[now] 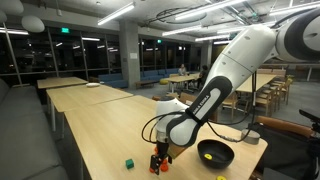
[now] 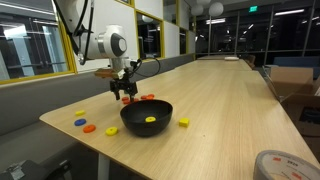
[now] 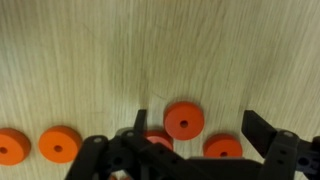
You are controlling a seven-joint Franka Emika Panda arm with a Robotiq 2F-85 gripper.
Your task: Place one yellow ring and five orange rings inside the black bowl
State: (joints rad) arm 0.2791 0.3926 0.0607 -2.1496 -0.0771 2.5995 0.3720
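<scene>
The black bowl [image 2: 146, 117] [image 1: 215, 153] stands near the table's end, and a yellow ring [image 2: 150, 120] lies inside it. My gripper [image 3: 200, 135] [image 2: 124, 92] [image 1: 160, 160] hangs low over the table beside the bowl, open and holding nothing. In the wrist view several orange rings lie flat on the wood. One orange ring [image 3: 184, 120] and another [image 3: 222, 148] sit between my fingers, and a third [image 3: 155, 140] is partly hidden under the left finger [image 3: 140, 125]. Two more orange rings [image 3: 58, 145] [image 3: 12, 146] lie further left.
A small green cube [image 1: 128, 162] sits on the table near my gripper. Loose pieces lie around the bowl: yellow ones [image 2: 80, 113] [image 2: 183, 122], an orange one [image 2: 112, 131] and a blue one [image 2: 88, 128]. The table edge runs close in front of the bowl.
</scene>
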